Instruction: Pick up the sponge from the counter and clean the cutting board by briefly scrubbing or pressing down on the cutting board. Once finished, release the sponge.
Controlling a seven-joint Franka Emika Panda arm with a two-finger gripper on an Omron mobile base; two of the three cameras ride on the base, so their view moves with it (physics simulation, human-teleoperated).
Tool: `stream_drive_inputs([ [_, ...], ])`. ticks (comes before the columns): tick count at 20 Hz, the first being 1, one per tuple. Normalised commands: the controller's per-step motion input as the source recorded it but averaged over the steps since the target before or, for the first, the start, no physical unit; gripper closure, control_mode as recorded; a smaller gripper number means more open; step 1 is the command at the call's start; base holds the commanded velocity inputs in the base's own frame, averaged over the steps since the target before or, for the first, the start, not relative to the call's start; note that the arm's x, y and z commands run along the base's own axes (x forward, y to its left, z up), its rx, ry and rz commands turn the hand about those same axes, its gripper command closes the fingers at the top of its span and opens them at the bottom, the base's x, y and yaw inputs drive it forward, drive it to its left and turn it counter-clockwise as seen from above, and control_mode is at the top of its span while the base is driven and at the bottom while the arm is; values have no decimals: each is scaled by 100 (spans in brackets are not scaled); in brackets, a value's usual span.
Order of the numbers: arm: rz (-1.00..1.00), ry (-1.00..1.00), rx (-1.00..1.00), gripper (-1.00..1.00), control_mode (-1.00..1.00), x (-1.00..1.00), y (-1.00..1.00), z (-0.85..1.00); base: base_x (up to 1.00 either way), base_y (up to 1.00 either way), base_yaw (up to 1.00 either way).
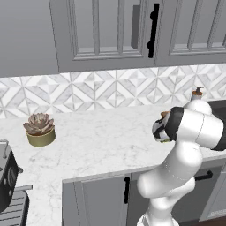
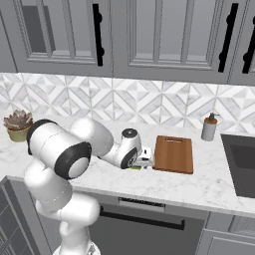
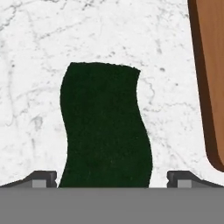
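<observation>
— Green sponge right under the gripper, see? From the hand, its long side runs straight away from the hand, and one finger tip sits on each side of it. The fingers are spread wide, not pinching yet.

— So which way to go?

— Straight down, I think. The board is just beside the sponge, not touching it.

— And from the right side?

— The gripper hangs low over the counter, with a bit of the sponge peeking out below it. The brown board lies flat next to it. A soap bottle stands behind, and a sink is further along.

— And from the left?

— The arm hides most of it. A plant sits well apart on the white marble counter.
</observation>
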Motion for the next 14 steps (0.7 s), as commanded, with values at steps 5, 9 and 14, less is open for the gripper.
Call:
stream_drive_inputs([
  [5,0,0,0,100,-100,26,0,-27,0,0,0],
  [9,0,0,0,100,-100,0,0,-51,0,0,0],
  [14,0,0,3,100,-100,-1,0,-37,0,0,0],
])
